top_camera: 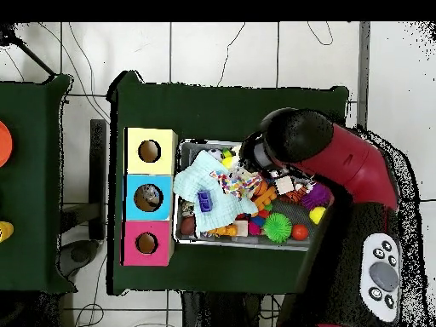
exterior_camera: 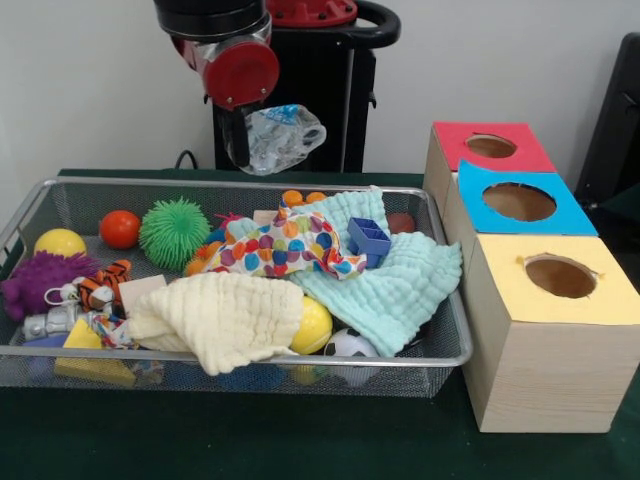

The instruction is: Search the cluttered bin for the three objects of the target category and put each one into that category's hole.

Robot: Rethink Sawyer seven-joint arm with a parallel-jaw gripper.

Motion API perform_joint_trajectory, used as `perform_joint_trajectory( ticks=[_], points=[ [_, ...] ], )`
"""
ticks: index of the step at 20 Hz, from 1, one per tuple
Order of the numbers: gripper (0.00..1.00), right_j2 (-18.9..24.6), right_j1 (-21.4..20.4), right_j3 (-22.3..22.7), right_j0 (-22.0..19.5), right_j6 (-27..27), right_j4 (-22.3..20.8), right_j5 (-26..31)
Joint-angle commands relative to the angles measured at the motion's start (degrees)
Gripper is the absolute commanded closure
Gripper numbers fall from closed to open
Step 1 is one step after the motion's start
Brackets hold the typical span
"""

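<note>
My gripper (exterior_camera: 243,137) hangs above the far edge of the wire bin (exterior_camera: 240,357), shut on a crumpled clear plastic wrapper (exterior_camera: 283,135) with blue marks that juts out to the right in the front view. The wrapper is lifted well clear of the bin's contents. To the right stand three wooden boxes, each with a round hole: red top (exterior_camera: 490,146), blue top (exterior_camera: 518,201), yellow top (exterior_camera: 560,276). In the overhead view the arm (top_camera: 294,140) hides the gripper and the wrapper; the yellow box (top_camera: 150,151), blue box (top_camera: 149,197) and red box (top_camera: 146,243) lie left of the bin.
The bin holds a green spiky ball (exterior_camera: 174,232), an orange ball (exterior_camera: 120,229), a purple plush (exterior_camera: 40,278), a cream cloth (exterior_camera: 220,315), a mint cloth (exterior_camera: 395,285), a dotted cloth (exterior_camera: 280,245), a blue square cup (exterior_camera: 368,238) and a small football (exterior_camera: 348,345).
</note>
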Motion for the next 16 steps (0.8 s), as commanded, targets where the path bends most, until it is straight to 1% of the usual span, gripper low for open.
perform_joint_trajectory(
  ticks=[1,16],
  points=[
    [1.00,0.28,4.56,0.22,1.37,18.40,3.26,1.49],
    [1.00,-1.61,5.57,-0.94,4.21,21.18,6.49,2.40]
  ],
)
